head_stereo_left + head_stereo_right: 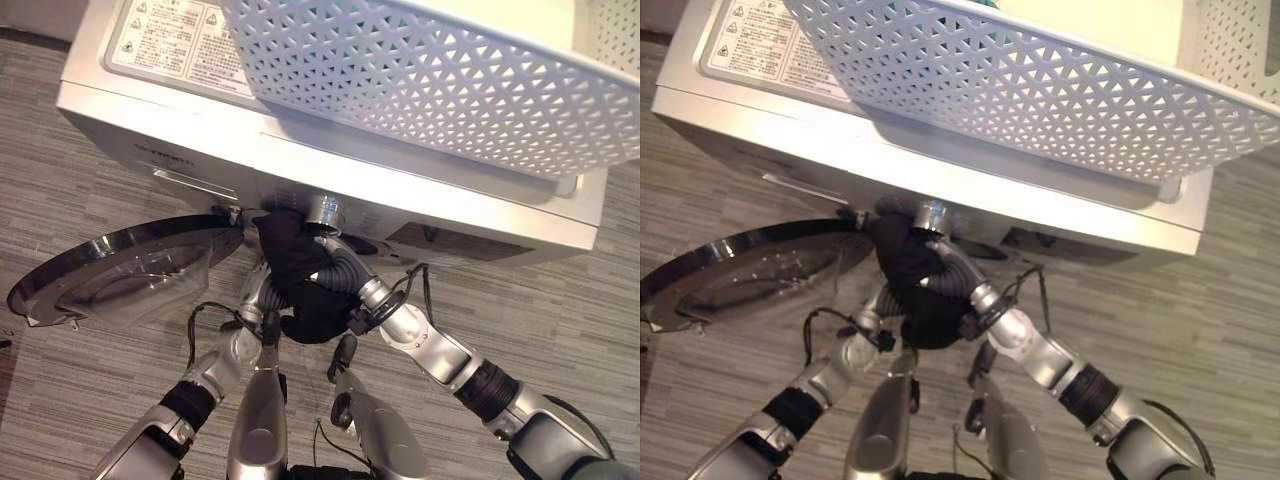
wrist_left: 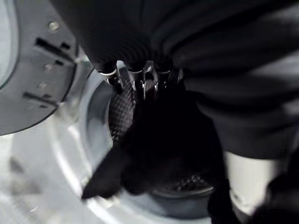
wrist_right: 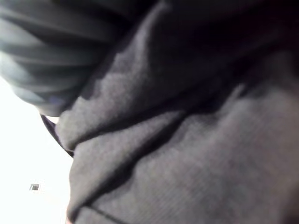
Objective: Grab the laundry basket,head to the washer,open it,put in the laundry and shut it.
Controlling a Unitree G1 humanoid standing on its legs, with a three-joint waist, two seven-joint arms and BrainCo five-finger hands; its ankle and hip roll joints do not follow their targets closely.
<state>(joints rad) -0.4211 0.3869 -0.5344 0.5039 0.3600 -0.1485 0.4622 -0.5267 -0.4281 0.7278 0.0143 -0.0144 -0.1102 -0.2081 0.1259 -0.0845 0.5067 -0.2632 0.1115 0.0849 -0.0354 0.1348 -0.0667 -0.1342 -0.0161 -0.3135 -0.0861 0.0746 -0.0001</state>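
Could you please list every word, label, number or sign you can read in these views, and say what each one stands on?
Nothing can be quoted.
White warning label on top of the washer: triangular caution signs and rows of fine print, too small to read.
Small print on the washer's front edge: too faint to read.
White laundry basket, open washer door, black garment: no text visible.

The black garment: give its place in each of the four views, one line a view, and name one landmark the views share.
Left eye view: black garment bunched at centre, below the washer's front edge.
Right eye view: centre, slightly left, between the two arms.
Left wrist view: dark mass at the drum mouth, beyond the left hand.
Right wrist view: dark cloth seen very close, across most of the picture.
Shared landmark: the open washer door, also in the right eye view and left wrist view.
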